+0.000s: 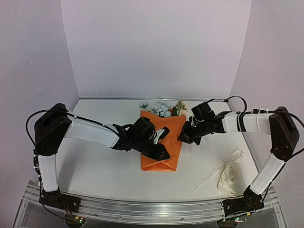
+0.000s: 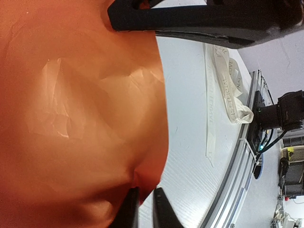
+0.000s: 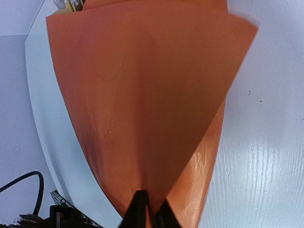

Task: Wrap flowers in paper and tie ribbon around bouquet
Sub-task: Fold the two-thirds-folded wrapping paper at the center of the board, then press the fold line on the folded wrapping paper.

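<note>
Ribbon (image 2: pixel 228 80) near paper (image 2: pixel 71 118), left-wrist view

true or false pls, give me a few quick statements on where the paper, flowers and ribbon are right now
1. The ribbon is tied around the paper. False: it lies loose on the table, apart from the paper.
2. The right gripper is shut on an edge of the paper. True.
3. The flowers stick out at the paper's far end. True.
4. The paper's outer face is yellow. False: it is orange.
5. The left gripper is down at the ribbon. False: it is at the paper.
</note>
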{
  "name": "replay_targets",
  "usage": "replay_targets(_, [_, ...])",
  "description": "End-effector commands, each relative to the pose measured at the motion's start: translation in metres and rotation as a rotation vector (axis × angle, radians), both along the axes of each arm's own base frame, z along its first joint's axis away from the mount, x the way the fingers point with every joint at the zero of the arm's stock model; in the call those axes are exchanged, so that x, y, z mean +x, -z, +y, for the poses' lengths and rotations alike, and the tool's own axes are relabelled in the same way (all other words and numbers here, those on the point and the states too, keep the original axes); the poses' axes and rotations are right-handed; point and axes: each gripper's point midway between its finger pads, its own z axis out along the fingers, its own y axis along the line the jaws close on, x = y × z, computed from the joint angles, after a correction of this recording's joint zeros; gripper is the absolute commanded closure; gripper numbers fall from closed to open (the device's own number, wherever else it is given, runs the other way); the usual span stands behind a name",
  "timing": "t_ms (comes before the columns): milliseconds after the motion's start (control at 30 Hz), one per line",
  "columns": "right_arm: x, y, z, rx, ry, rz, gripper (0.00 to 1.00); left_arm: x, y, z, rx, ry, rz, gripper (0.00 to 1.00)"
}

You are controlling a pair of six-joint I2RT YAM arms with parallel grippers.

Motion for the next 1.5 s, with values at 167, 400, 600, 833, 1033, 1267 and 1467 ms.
replay_targets(167, [0.024,0.013,0.006,0.000,-0.073,-0.030,1.00,0.021,-0.049,0.032,-0.055,-0.063,-0.036,0.56])
replay_targets(400, [0.033,0.027,0.001,-0.025,-0.069,-0.015,1.00,0.029,-0.013,0.078,0.039,-0.140,0.044,0.78])
replay_targets(600, [0.032,0.038,-0.006,-0.063,-0.068,0.002,1.00,0.013,0.022,0.089,0.097,-0.111,0.124,0.89])
replay_targets(833, [0.028,0.039,-0.010,-0.088,-0.081,0.017,0.98,0.007,0.047,0.087,0.130,-0.088,0.182,0.92])
replay_targets(1033, [0.010,0.021,-0.016,-0.096,-0.108,0.047,0.83,0.003,0.054,0.086,0.139,-0.074,0.210,0.93])
replay_targets(1267, [-0.031,-0.004,-0.012,-0.092,-0.180,0.064,0.78,-0.001,0.056,0.081,0.129,-0.059,0.222,0.93])
replay_targets(1467, [-0.058,-0.005,0.034,-0.029,-0.273,0.101,0.81,-0.002,0.058,0.079,0.128,-0.058,0.229,0.93])
